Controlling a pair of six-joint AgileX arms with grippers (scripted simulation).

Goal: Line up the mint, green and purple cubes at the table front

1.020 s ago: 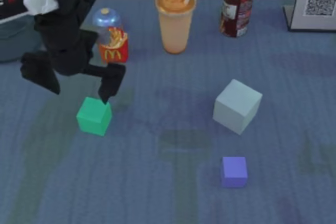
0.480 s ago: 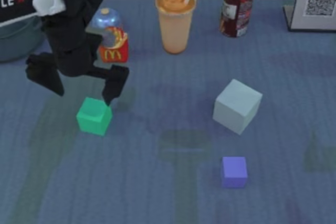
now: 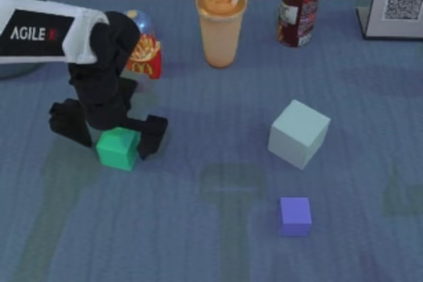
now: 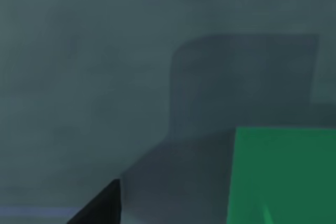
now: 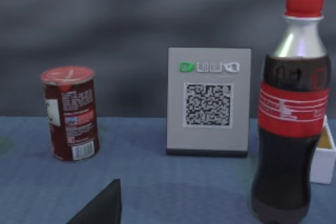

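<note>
Top cam overhead, left wrist cam close on green cube (image 4: pixel 281 174), right wrist cam faces rear

My left arm reaches in from the top view's left edge, its white link lying almost level across the back-left of the worktop (image 3: pixel 218 249), then turning down into a black wrist. The left gripper (image 3: pixel 115 138) hangs low over the worktop with its fingers spread wide apart: one finger (image 3: pixel 71 122) stands on the left side of the green cube (image 3: pixel 119 148), the other on its right, so the cube sits between them. I cannot tell whether either finger touches it. In the left wrist view a dark fingertip (image 4: pixel 100 208) shows. My right arm is out of the top view; its wrist view shows only one dark fingertip (image 5: pixel 100 205).
</note>
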